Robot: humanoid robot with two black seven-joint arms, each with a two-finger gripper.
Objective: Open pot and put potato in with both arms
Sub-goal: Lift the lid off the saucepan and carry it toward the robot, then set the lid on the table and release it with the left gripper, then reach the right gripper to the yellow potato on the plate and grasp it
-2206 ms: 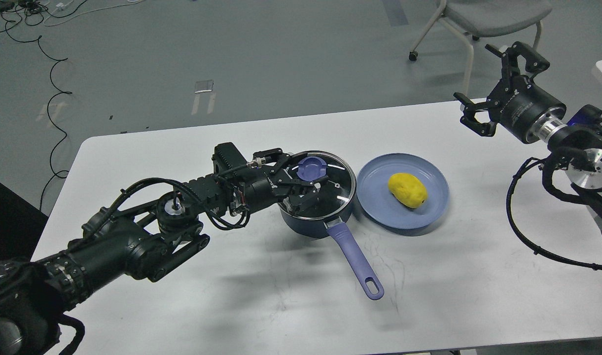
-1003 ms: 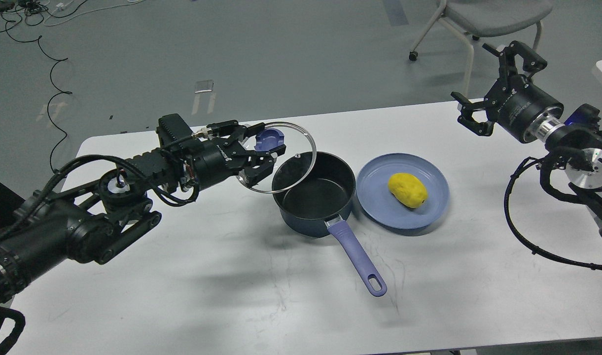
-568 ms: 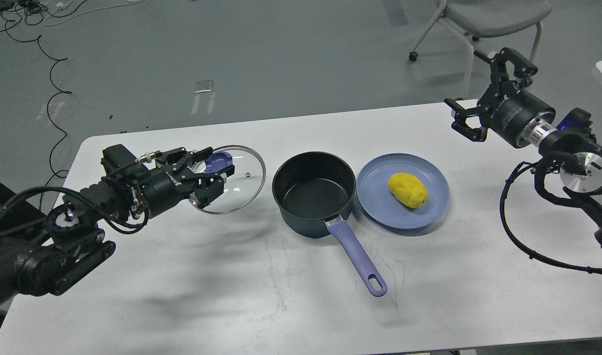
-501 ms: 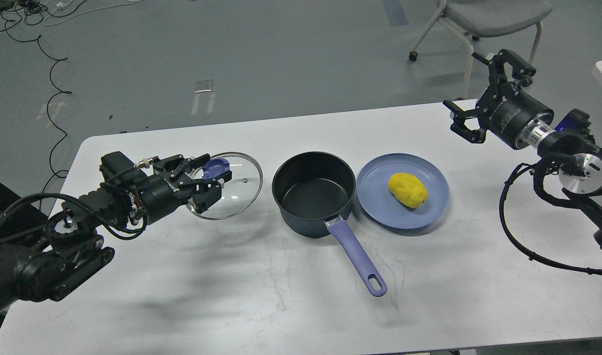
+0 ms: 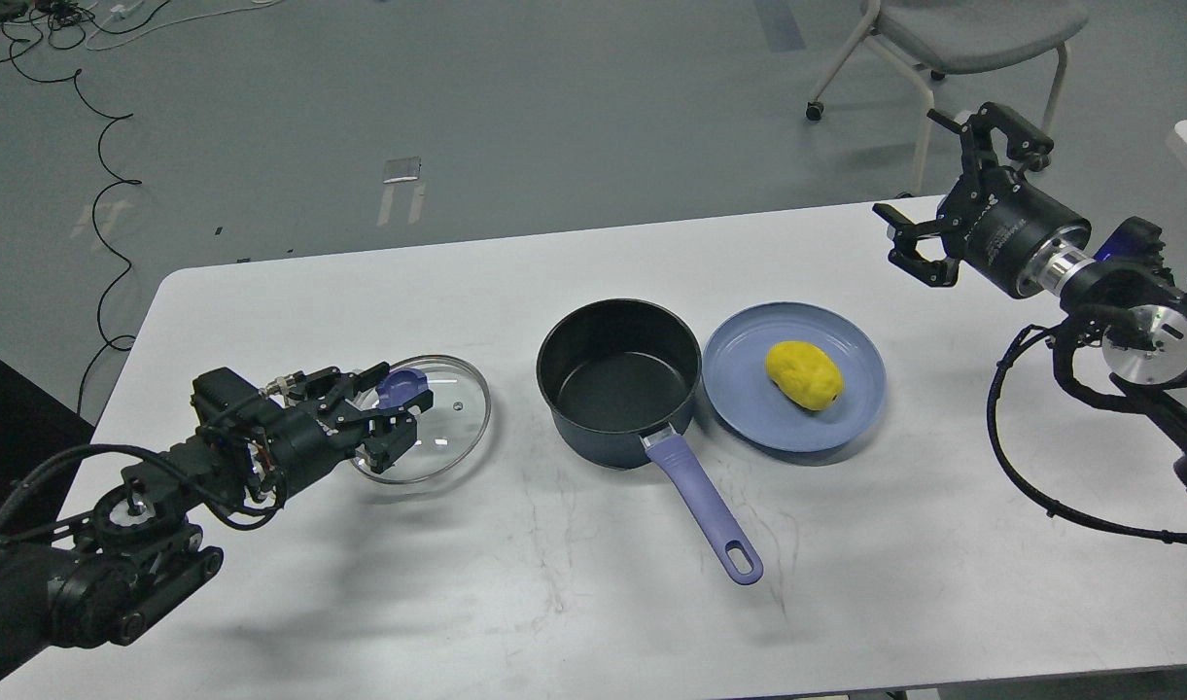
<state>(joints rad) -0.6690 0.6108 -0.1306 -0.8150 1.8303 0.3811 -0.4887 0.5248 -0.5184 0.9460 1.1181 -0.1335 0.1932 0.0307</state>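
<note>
Left gripper (image 5: 387,420) is pinching the lid (image 5: 423,418) by its purple knob, low over the table beside the pot (image 5: 619,381), so the pot's open. Right gripper (image 5: 943,199) hangs spread wide, well apart from the potato (image 5: 803,374) on the blue plate (image 5: 739,403), presumably free to grab it.

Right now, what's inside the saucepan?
Nothing visible: the saucepan stands open and its dark bottom is bare. The potato sits on the blue plate beside it. Only the inside of the near wall, above the handle, is hidden by the rim.
</note>
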